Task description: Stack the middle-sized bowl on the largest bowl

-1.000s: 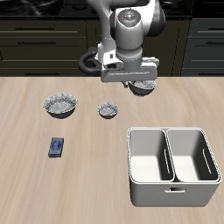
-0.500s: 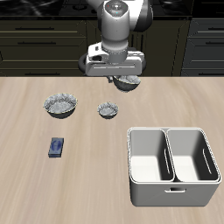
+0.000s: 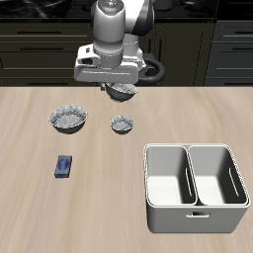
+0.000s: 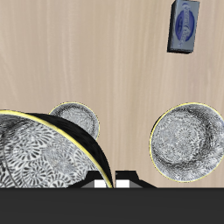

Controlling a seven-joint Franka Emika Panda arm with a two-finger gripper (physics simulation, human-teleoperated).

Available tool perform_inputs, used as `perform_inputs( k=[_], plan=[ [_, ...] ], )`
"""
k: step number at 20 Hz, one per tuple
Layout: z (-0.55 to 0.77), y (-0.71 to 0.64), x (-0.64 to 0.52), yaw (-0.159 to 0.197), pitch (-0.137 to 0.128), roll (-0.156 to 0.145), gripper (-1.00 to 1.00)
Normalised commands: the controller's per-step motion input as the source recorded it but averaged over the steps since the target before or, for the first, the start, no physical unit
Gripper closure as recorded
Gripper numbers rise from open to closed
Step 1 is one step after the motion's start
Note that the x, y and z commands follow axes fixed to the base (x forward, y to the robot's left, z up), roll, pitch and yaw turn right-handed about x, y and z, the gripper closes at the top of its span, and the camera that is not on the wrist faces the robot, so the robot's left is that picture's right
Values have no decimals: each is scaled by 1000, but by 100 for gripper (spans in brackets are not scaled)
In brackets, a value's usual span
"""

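Observation:
My gripper [image 3: 121, 87] is shut on the rim of the middle-sized bowl [image 3: 123, 93] and holds it in the air above the table's back part. In the wrist view the gripper [image 4: 116, 181] grips this bowl [image 4: 44, 162], which fills much of the frame close up. The largest bowl [image 3: 66, 119] stands on the table, nearer the front edge and off to the side of the held bowl. It also shows in the wrist view [image 4: 185, 143], upright and empty.
The smallest bowl [image 3: 123, 125] stands on the table almost under the held bowl; it shows in the wrist view too [image 4: 74, 118]. A small blue box [image 3: 64, 165] lies in front of the largest bowl. A white double-compartment bin [image 3: 196, 186] stands near the front edge.
The gripper has carried the middle-sized bowl sideways across the table's back part, toward the side where the largest bowl stands. Nothing on the table has moved.

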Motion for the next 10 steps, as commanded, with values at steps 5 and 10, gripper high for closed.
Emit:
perform_inputs(
  k=[5, 10],
  plan=[
    [39, -562, 19, -2, -2, -55, 100],
    [197, -416, -51, -9, -41, -23, 100]
  ],
)
